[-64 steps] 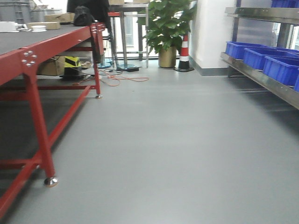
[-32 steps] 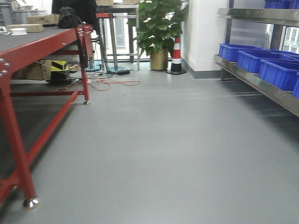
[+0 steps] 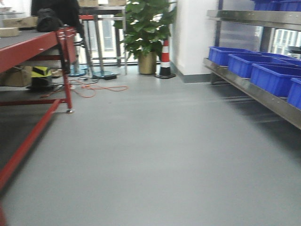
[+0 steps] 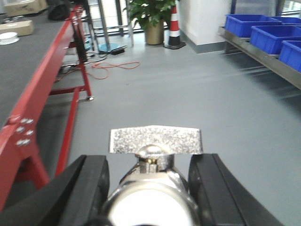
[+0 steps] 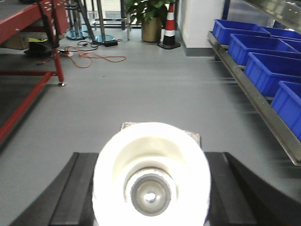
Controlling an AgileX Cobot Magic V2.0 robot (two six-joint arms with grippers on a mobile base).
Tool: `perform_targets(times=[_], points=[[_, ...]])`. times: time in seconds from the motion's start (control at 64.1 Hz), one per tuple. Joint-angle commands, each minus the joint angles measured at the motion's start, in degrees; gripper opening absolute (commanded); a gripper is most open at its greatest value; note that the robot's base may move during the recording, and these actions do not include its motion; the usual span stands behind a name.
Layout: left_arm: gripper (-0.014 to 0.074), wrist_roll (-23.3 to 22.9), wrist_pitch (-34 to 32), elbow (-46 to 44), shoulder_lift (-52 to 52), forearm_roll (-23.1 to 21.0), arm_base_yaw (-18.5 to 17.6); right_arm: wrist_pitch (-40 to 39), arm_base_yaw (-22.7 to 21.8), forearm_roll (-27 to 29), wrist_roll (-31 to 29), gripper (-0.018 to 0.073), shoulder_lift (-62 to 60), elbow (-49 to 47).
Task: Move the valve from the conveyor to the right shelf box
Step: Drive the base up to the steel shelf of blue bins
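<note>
Seen from the left wrist, my left gripper (image 4: 150,176) is shut on a silver valve (image 4: 155,140) whose flat speckled handle stands up between the black fingers (image 4: 89,181). From the right wrist, my right gripper (image 5: 150,181) is shut on a second valve (image 5: 150,162), its round white cap facing the camera. The conveyor (image 3: 29,43), with red legs and a dark belt, lies to the left. On the right runs the metal shelf (image 3: 256,89) with a row of blue boxes (image 3: 273,75). Neither gripper shows in the front view.
Grey floor runs between the conveyor and the shelf. At the far end stand a potted plant (image 3: 146,28), a striped traffic cone (image 3: 165,59) and stools (image 3: 101,42). An orange cable (image 3: 96,88) lies on the floor. Cardboard boxes (image 4: 19,7) sit on the conveyor.
In the front view the conveyor has slid left and partly out of frame. The shelf and blue boxes have moved further into view from the right.
</note>
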Motion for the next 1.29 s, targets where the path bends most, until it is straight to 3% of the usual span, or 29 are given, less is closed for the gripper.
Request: perform_targets(times=[0.0,1.279], points=[[-0.0111,-0.43,-3.1,-0.54,-0.36,-0.34,-0.31,-4.91,0.01,-0.15,-0.35,-0.0162,-0.56,-0.45],[-0.0111,-0.43,-3.1,-0.54,-0.36,-0.34,-0.31,-4.91,0.01,-0.15,-0.35,-0.0162,-0.56,-0.45]])
